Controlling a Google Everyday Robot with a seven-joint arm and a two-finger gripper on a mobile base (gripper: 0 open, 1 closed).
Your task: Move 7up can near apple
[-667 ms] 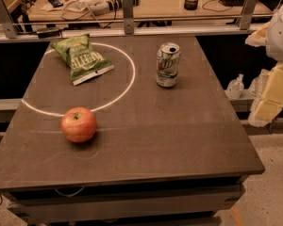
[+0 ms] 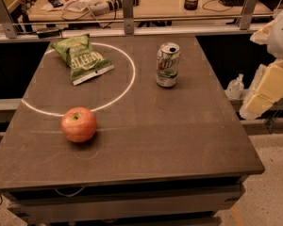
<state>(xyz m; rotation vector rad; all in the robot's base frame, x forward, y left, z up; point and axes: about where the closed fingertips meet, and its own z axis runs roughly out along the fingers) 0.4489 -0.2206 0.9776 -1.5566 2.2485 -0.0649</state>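
Note:
The 7up can (image 2: 168,65) stands upright on the dark table (image 2: 179,145), at the back right, just outside a white circle line. The red-orange apple (image 2: 79,125) sits at the front left, on the near side of that line, well apart from the can. My gripper (image 2: 270,89) is at the right edge of the view, off the table's right side and to the right of the can. It touches nothing and holds nothing that I can see.
A green chip bag (image 2: 82,58) lies inside the white circle (image 2: 127,86) at the back left. A rail with metal posts (image 2: 128,13) and a cluttered desk run behind the table. A small bottle (image 2: 235,86) stands beyond the right edge.

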